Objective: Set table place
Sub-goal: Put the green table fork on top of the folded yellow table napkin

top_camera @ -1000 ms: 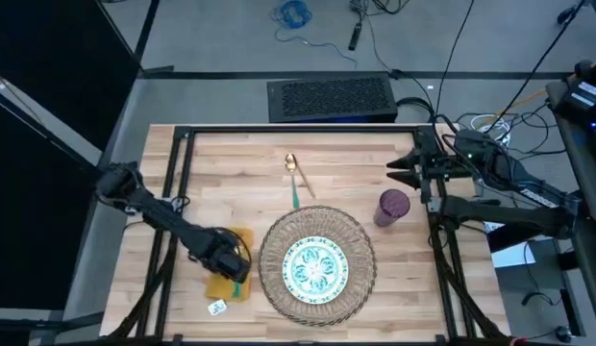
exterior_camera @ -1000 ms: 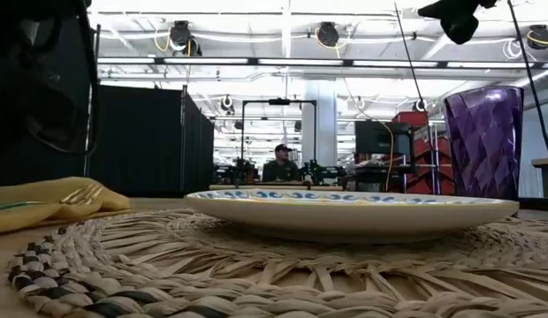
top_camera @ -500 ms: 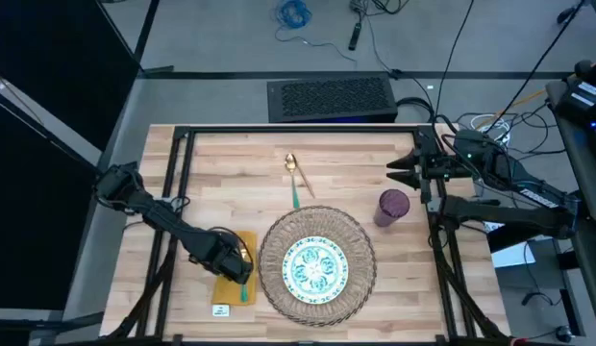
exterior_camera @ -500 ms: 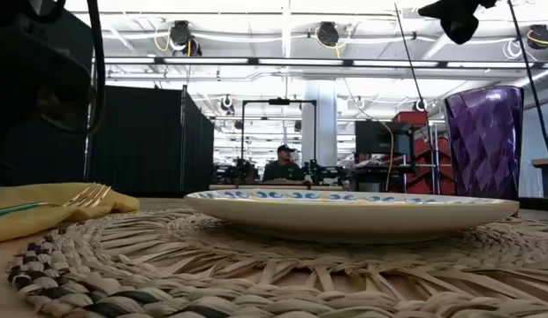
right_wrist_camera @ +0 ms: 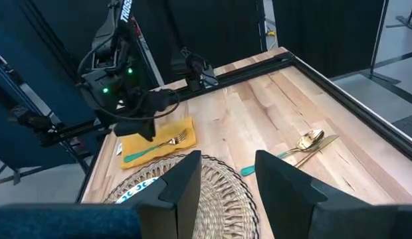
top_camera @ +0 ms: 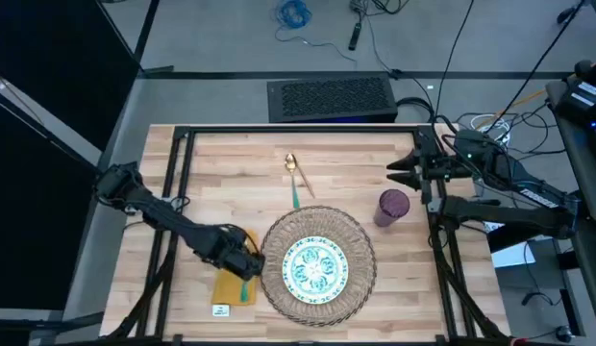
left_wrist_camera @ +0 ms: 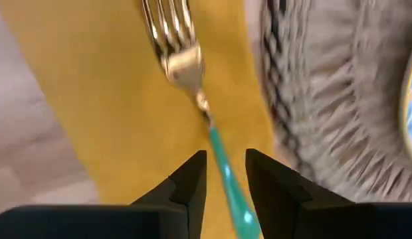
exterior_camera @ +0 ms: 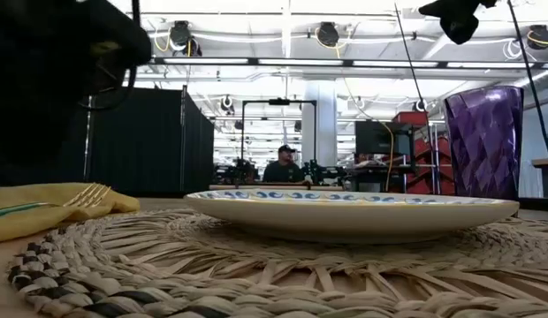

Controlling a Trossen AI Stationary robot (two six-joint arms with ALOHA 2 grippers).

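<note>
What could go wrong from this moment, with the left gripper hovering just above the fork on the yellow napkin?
1. The left gripper, fingers open, straddles the green-handled gold fork lying on the mustard-yellow napkin; lifting off carelessly could snag the handle or the cloth.
2. The napkin lies right against the round woven straw mat, so a sideways move might nudge it.
3. The gold spoon lies behind the mat, beside the knife; reaching for it risks nudging the knife.

Apart from the lettering "TROSS" on the left arm, no other text, brand, number or sign can be read in any view. A small white tag [top_camera: 219, 309] lies on the table [top_camera: 346, 159] by the near edge of the yellow napkin [top_camera: 228, 285], but any print on it is too small to read.
</note>
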